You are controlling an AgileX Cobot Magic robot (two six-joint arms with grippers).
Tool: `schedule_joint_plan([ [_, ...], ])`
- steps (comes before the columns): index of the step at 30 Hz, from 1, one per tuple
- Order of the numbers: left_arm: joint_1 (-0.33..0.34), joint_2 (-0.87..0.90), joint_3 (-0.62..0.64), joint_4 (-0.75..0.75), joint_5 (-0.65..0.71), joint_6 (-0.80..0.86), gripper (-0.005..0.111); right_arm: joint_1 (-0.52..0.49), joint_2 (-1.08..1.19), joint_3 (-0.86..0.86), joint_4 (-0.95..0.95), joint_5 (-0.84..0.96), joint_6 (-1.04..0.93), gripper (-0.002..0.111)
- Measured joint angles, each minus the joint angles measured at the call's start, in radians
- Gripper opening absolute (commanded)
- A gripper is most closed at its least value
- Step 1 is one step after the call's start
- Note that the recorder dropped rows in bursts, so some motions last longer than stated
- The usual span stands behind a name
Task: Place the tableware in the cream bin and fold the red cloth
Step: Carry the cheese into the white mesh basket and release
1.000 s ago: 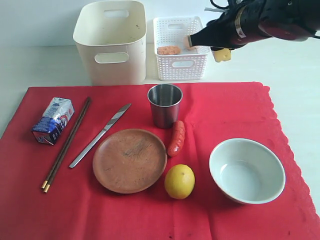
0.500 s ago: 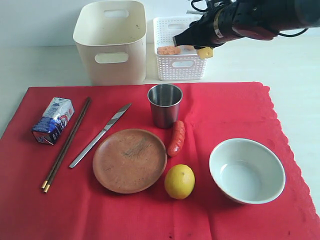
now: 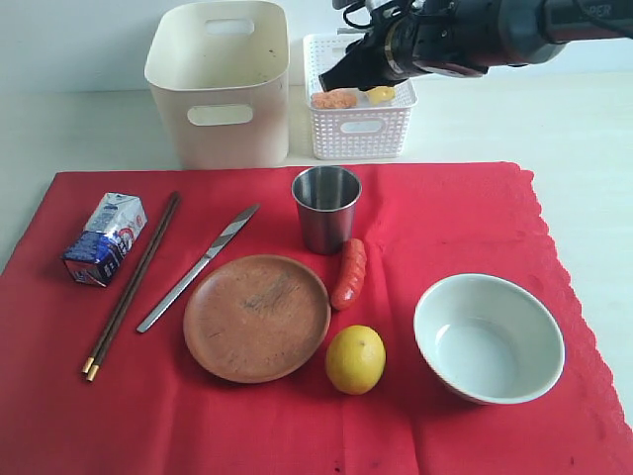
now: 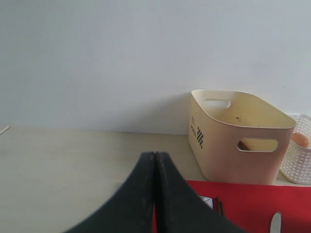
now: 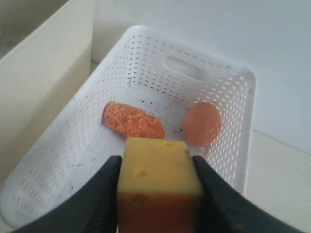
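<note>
Tableware lies spread across the red cloth (image 3: 445, 228), none of it in the cream bin (image 3: 223, 143). The steel cup (image 3: 326, 208) stands upright near the middle of the cloth's far part. The round brown plate (image 3: 256, 318) sits in front of it, and the pale bowl (image 3: 489, 337) is off toward the right side. The table knife (image 3: 196, 269) lies at a slant just left of the plate. The dark chopsticks (image 3: 132, 285) lie side by side further left, gold tips toward the near edge.

Food is mixed in among them: a milk carton (image 3: 105, 238) beside the chopsticks, a sausage (image 3: 349, 273) between cup and plate, and a lemon (image 3: 355, 358) touching the plate's right rim. The cloth is flat and unfolded. The cream bin stands beyond its far edge, with a white lattice basket (image 3: 331, 139) just to its right.

My right gripper (image 5: 156, 204) hangs over that basket, clamped on a yellow cheese block (image 5: 155, 160) – a finger on each side. Below it in the basket lie an egg (image 5: 202, 123) and an orange crumbed piece (image 5: 133, 120), apart from each other.

My left gripper (image 4: 154, 160) is off to the left near the cloth's corner – its jaws pressed together with nothing between them.
</note>
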Motion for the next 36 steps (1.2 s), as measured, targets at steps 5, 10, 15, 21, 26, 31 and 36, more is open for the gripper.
schedule_joint_plan([
  [5, 0.000, 0.000, 0.000, 0.000, 0.000, 0.000, 0.001, 0.000, 0.059, -0.067, -0.004, 0.036, 0.048, 0.019],
  [10, 0.000, 0.000, 0.000, 0.000, 0.000, 0.000, 0.001, 0.000, 0.085, -0.088, -0.004, 0.085, 0.076, 0.042],
  [15, 0.000, 0.000, 0.000, 0.000, 0.000, 0.000, 0.001, 0.000, 0.087, -0.088, -0.004, 0.088, 0.080, 0.060],
  [21, 0.000, 0.000, 0.000, 0.000, 0.000, 0.000, 0.001, 0.000, 0.087, -0.088, -0.004, 0.073, 0.090, 0.074],
  [26, 0.000, 0.000, 0.000, 0.000, 0.000, 0.000, 0.001, 0.000, 0.087, -0.088, -0.002, 0.069, 0.103, 0.073],
  [31, 0.000, 0.000, 0.000, 0.000, 0.000, 0.000, 0.001, 0.000, 0.078, -0.088, -0.002, 0.085, 0.105, 0.065],
  [36, 0.000, 0.000, 0.000, 0.000, 0.000, 0.000, 0.001, 0.000, 0.024, -0.088, 0.008, 0.167, 0.105, 0.042],
])
